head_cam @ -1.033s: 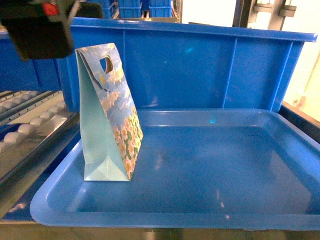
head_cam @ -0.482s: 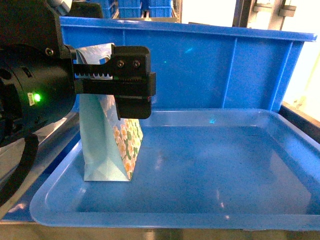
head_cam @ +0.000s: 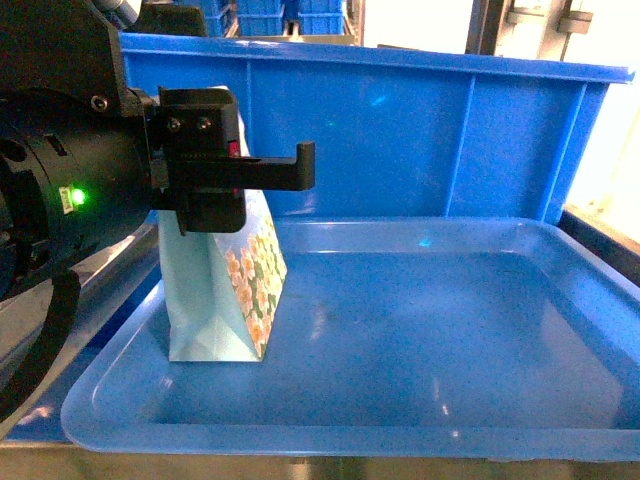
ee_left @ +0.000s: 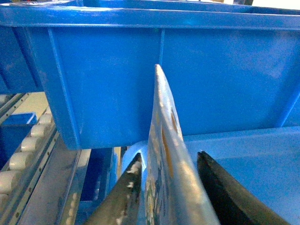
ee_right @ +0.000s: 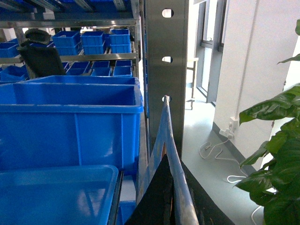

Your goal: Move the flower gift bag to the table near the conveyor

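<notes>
Evidently the step in hand is the pick-up. The flower gift bag (head_cam: 250, 280) stands upright in the shallow blue tray (head_cam: 420, 420), just beside the tray's left edge, its base on the tray floor. The left gripper (head_cam: 235, 175) is level with the bag's top. In the left wrist view its two dark fingers (ee_left: 124, 197) straddle the folded upper edge, one on each side. Whether they have pinched the paper I cannot tell, since the contact lies below the frame.

The next move calls for a firm, even clamp near the handle, then a straight lift clear of the tray's rim before the bag is carried to the table, which is not in view.

The right gripper (ee_right: 176, 201) shows only in its own camera. A thin blue sheet rises between its fingers, possibly a second bag, and its grip cannot be judged either.

Counted in the head view: one bag, one tray, one large blue bin (head_cam: 450, 140) behind it. Conveyor rollers (ee_left: 18, 159) run at the left.
</notes>
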